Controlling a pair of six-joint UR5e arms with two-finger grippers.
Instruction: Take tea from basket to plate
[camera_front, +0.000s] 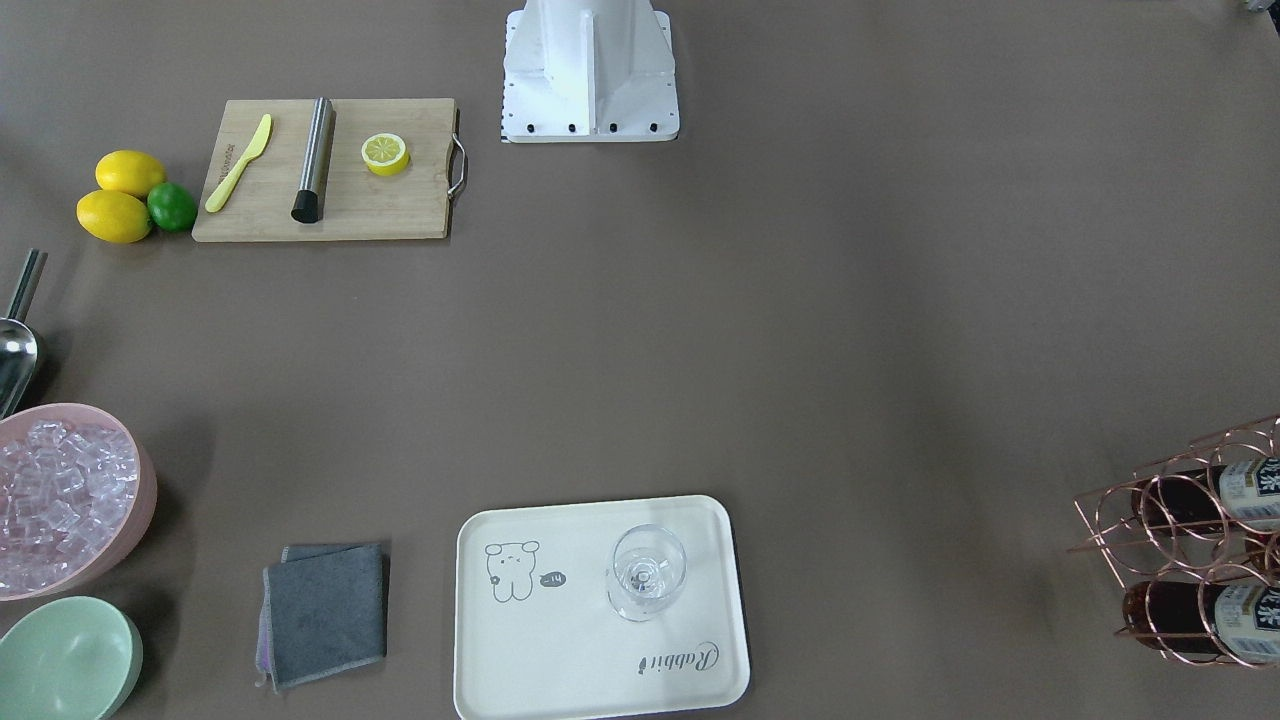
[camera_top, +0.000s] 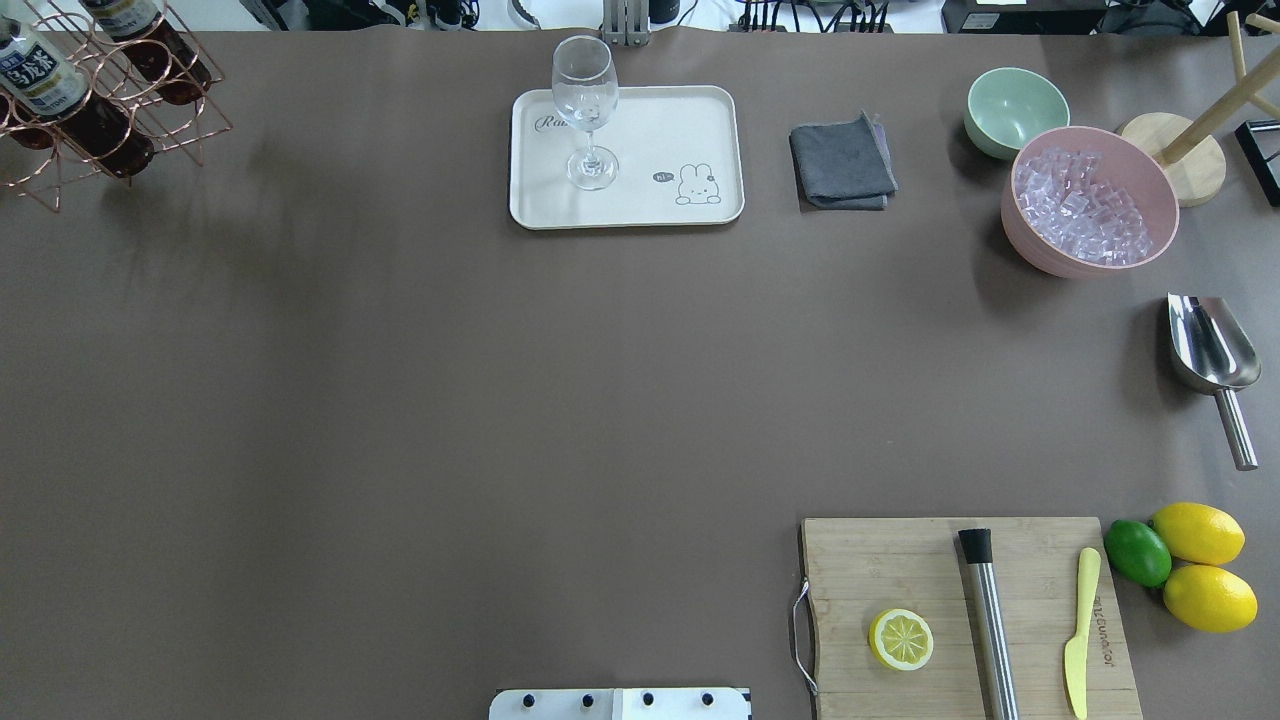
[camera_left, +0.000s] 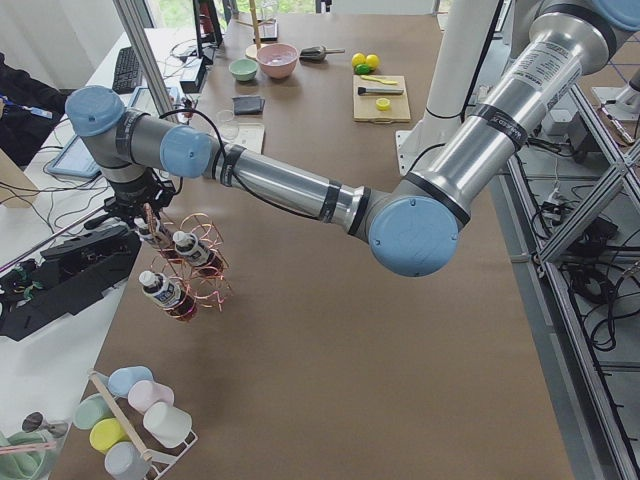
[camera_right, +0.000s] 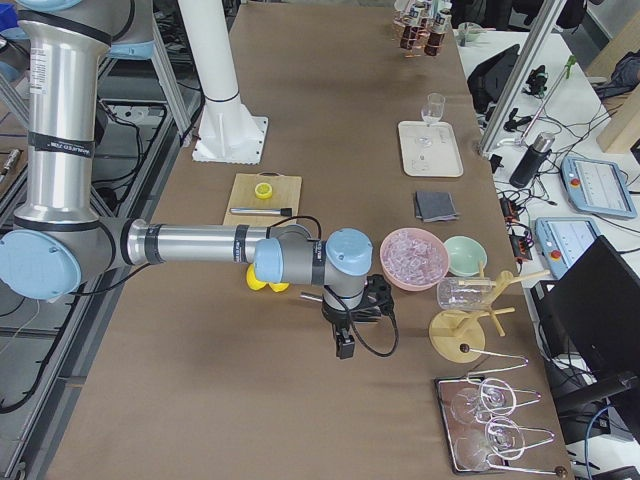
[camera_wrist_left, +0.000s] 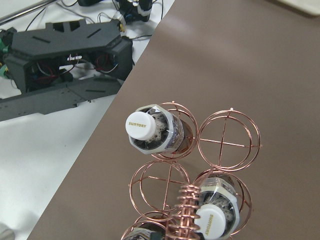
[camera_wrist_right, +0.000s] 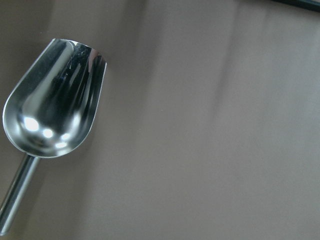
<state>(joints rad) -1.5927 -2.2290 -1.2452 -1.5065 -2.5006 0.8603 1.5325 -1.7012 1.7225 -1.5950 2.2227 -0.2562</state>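
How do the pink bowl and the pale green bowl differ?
The pink bowl is clearly the larger; the pale green bowl is smaller. The pink bowl is heaped with clear ice cubes; the pale green bowl is empty. Both are round, plain-coloured, upright, and stand side by side.

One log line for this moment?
phase: lift | left gripper: at basket, state unclear | tea: three in basket | plate: wine glass only

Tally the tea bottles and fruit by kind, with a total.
Tea bottles: 3
Whole lemons: 2
Lime: 1
Lemon half: 1
Total: 7
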